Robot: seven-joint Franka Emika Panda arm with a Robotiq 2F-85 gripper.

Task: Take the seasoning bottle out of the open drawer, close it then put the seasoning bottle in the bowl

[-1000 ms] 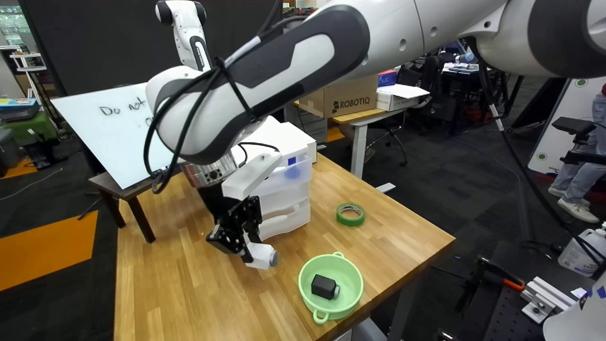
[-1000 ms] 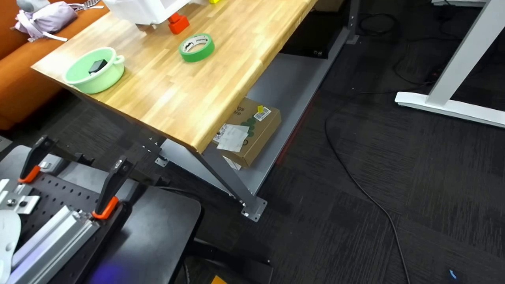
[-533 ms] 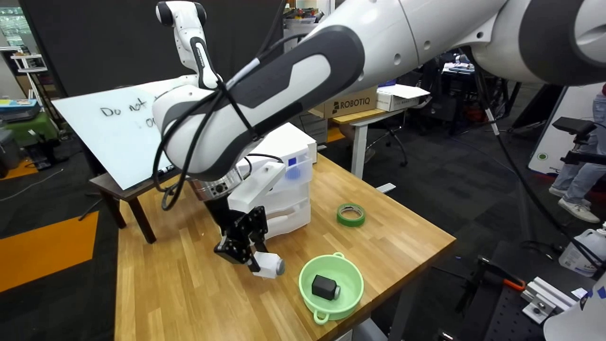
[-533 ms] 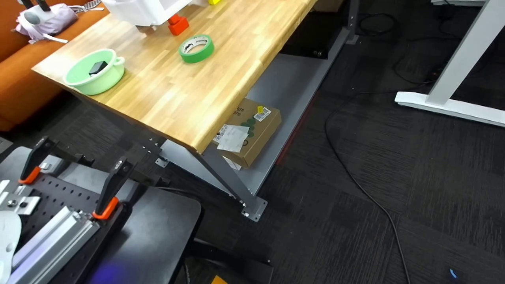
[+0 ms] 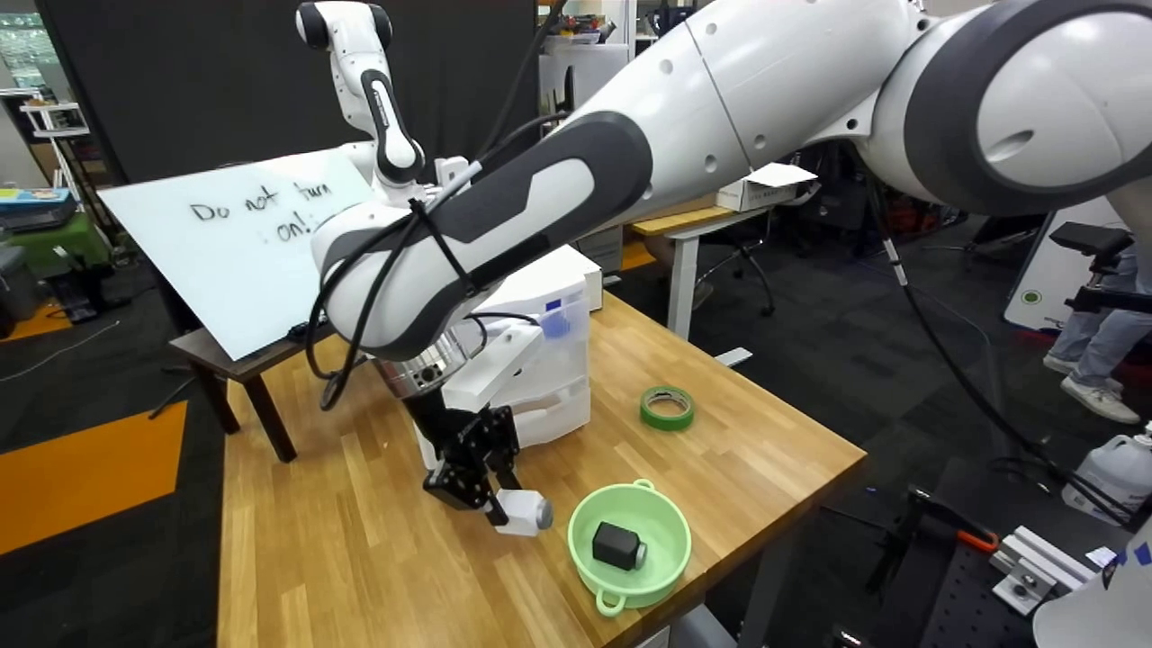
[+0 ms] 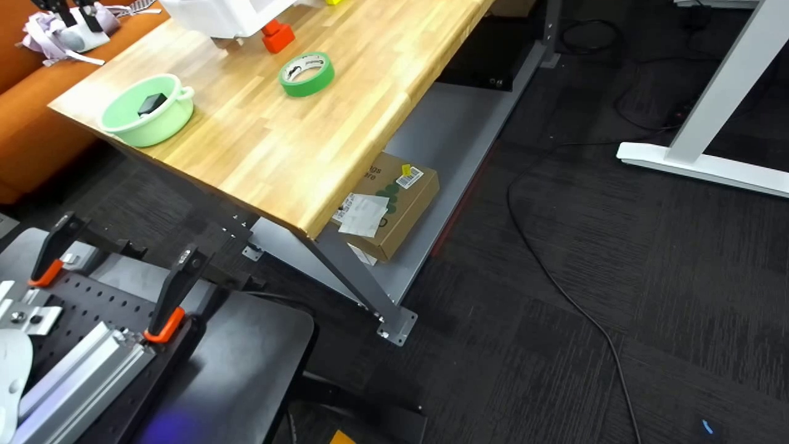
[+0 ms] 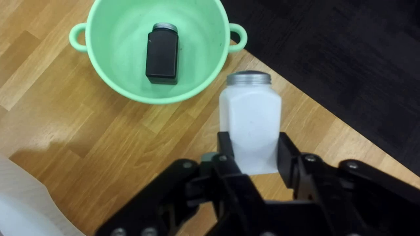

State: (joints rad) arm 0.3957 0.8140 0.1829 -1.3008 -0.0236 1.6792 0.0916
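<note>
Hand is holding the white bottle just short of the bowl

From my distant seat I am seeing two fingers pressing on opposite sides of the bottle, toward its base. The grey cap is pointing out ahead of them, and the bottle is leaning well over rather than standing upright. It is hanging, I am judging, above the wooden surface, near the bowl but not over it. A dark jar is lying on its side in the bowl.

For handling, I am guessing at smooth, stiff plastic: light, hard to crush, a little slippery. The flat sides are giving the fingers a good place to press, but with the hold sitting low, the cap end is overhanging, so a bump on the rim could be twisting the bottle loose. Were I taking hold afresh, I would be choosing the middle of those flat sides, well below the cap. I am thinking the next move calls for easing the bottle across and setting it down gently beside the jar.

The drawer is looking flush, so I am treating it as closed, though the arm is hiding part.
</note>
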